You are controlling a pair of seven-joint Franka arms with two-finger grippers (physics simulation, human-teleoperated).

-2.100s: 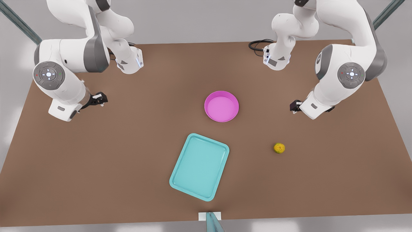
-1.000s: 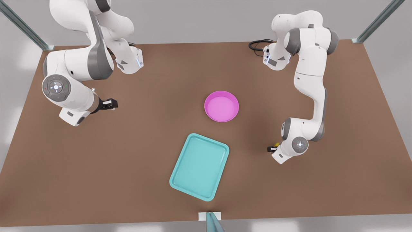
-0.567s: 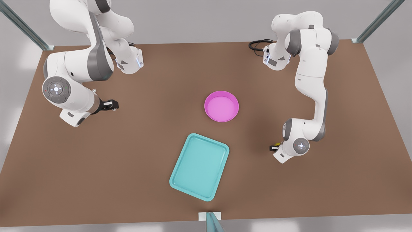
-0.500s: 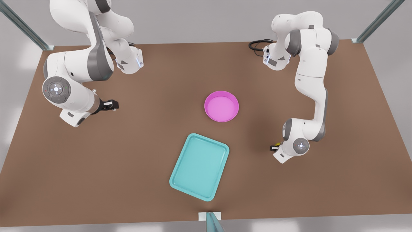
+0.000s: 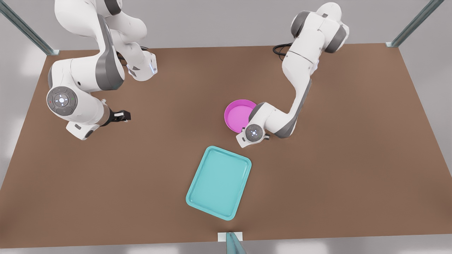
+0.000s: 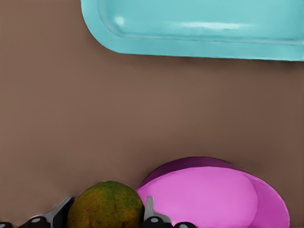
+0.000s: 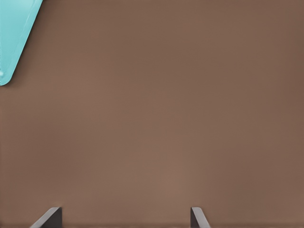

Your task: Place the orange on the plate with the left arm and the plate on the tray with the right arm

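My left gripper (image 6: 105, 212) is shut on the orange (image 6: 105, 205), a bumpy yellow-green fruit held between its fingers. It hangs right beside the rim of the pink plate (image 6: 209, 199), on the side facing the teal tray (image 6: 199, 23). In the front view the left arm's wrist (image 5: 253, 133) covers the near right edge of the plate (image 5: 237, 113), and the orange is hidden beneath it. The tray (image 5: 219, 182) lies nearer the front edge. My right gripper (image 5: 122, 115) waits open above bare table at the front view's left, its fingertips (image 7: 50, 216) wide apart.
The brown table (image 5: 141, 176) carries both arm bases at its far edge, with a black cable loop (image 5: 280, 49) behind the left arm. A corner of the tray (image 7: 14, 38) appears in the right wrist view. A metal post (image 5: 231, 243) stands at the front edge.
The left arm closed on the orange at the front view's right, lifted it and swung it over to the plate's near edge. The right arm barely moved.
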